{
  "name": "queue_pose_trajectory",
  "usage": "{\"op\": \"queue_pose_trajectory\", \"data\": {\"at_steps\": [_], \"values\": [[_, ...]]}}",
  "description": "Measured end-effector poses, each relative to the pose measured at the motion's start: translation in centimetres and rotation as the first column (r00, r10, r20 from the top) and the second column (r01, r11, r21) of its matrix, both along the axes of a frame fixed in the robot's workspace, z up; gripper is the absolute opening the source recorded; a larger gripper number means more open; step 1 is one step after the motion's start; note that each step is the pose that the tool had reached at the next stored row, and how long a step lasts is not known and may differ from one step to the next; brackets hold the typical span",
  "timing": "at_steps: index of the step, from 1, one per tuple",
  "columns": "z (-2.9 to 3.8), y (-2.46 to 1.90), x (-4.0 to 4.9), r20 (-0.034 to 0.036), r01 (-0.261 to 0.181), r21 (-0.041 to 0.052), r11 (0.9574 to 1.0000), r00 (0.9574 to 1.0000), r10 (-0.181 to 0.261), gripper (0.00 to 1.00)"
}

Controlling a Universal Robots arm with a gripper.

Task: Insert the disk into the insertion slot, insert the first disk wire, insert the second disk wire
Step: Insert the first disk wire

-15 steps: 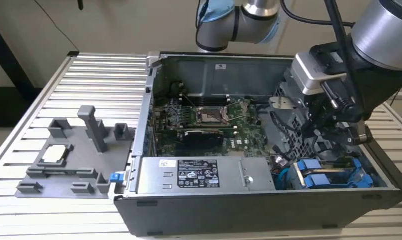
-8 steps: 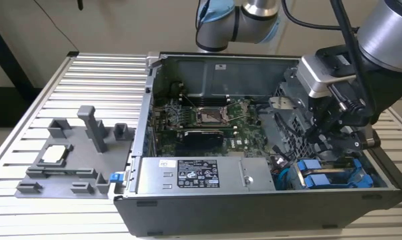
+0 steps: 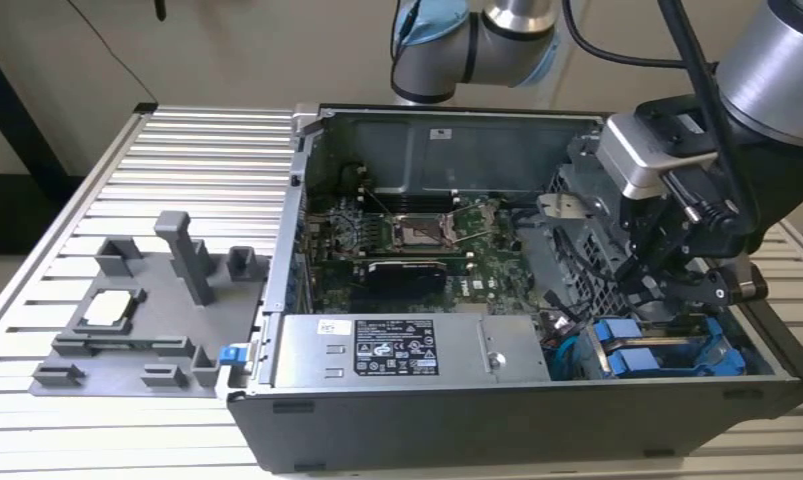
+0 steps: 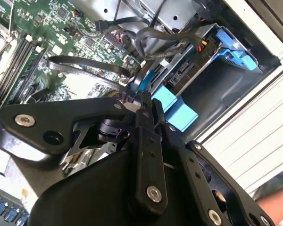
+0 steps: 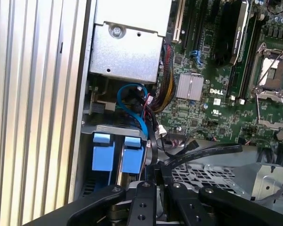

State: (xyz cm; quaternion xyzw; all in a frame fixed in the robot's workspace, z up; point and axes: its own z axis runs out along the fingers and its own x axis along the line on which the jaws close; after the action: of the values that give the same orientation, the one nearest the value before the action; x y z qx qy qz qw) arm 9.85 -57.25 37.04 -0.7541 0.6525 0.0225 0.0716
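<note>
Disk (image 3: 652,358) is seated in slot (image 3: 735,352), case corner at exterior view's right. Gripper (image 5: 161,178) is clamped on black wire (image 5: 212,151), just over disk.

Exterior view overlooks the case (image 3: 508,425); wrist views peer closely inside.

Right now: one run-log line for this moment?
disk: in insertion slot | gripper: low beside disk, at black wire | plugged or not: cannot tell

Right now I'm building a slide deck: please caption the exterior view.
Arm's gripper reaches into the open computer case, just above the blue-framed disk beside the grey power supply.
</note>
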Motion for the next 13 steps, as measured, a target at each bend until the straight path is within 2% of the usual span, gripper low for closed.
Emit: {"op": "queue_pose_trajectory", "data": {"at_steps": [13], "values": [[-0.13, 0.0, 0.22, -0.0001, 0.0, -0.0006, 1.0, 1.0, 0.0, 0.16]]}}
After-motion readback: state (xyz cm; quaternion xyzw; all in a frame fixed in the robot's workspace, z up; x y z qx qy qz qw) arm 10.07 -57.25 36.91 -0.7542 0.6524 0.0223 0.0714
